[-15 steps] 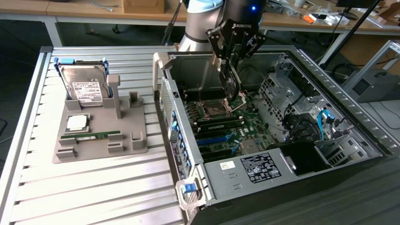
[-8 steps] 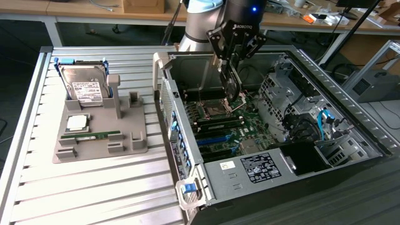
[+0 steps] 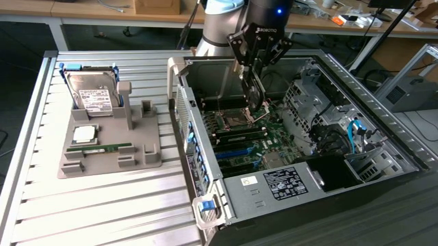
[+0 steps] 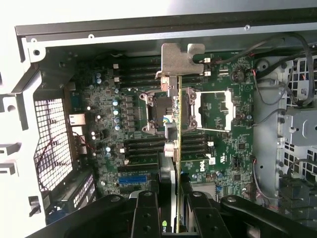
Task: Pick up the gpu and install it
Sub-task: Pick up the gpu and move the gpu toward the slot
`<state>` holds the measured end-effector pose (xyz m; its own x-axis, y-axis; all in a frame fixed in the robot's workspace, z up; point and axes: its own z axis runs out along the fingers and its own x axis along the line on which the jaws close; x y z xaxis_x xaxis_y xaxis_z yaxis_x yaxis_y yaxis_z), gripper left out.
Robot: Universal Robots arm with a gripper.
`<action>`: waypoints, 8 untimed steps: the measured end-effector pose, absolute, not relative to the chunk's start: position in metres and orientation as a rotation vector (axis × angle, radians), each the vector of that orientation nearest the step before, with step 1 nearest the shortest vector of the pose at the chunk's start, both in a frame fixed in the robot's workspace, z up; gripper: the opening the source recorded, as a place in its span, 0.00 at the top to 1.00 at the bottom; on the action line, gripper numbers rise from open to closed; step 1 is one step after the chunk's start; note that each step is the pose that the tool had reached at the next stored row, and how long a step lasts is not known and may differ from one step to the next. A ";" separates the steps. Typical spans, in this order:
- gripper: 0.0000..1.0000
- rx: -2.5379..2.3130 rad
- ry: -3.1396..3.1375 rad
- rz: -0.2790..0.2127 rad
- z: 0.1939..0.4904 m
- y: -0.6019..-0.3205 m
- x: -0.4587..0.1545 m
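My gripper (image 3: 253, 66) hangs inside the open computer case (image 3: 205, 154), shut on the gpu (image 3: 255, 97). The gpu is a thin green card held on edge, hanging down over the motherboard (image 3: 253, 133) near the CPU socket (image 3: 233, 120). In the wrist view the gpu (image 4: 177, 144) runs edge-on away from the gripper (image 4: 173, 191), and its silver bracket (image 4: 181, 59) points toward the case's back wall. The black fingers (image 4: 146, 208) clamp the card from both sides. The card's lower edge sits above the board; whether it touches a slot is hidden.
A grey holder (image 3: 110, 154) on the slatted table at the exterior view's left carries a hard drive (image 3: 92, 95), a CPU chip (image 3: 84, 134) and a RAM stick (image 3: 99, 148). Drive cages and cables (image 3: 356, 133) crowd the case's right side. The power supply (image 3: 287, 184) lies near the front.
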<state>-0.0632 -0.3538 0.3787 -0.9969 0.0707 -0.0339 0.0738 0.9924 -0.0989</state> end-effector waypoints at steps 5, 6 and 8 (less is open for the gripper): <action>0.73 0.113 3.105 -0.156 0.378 -0.354 -0.062; 0.73 0.113 3.105 -0.156 0.377 -0.354 -0.062; 0.73 0.113 3.105 -0.156 0.377 -0.354 -0.061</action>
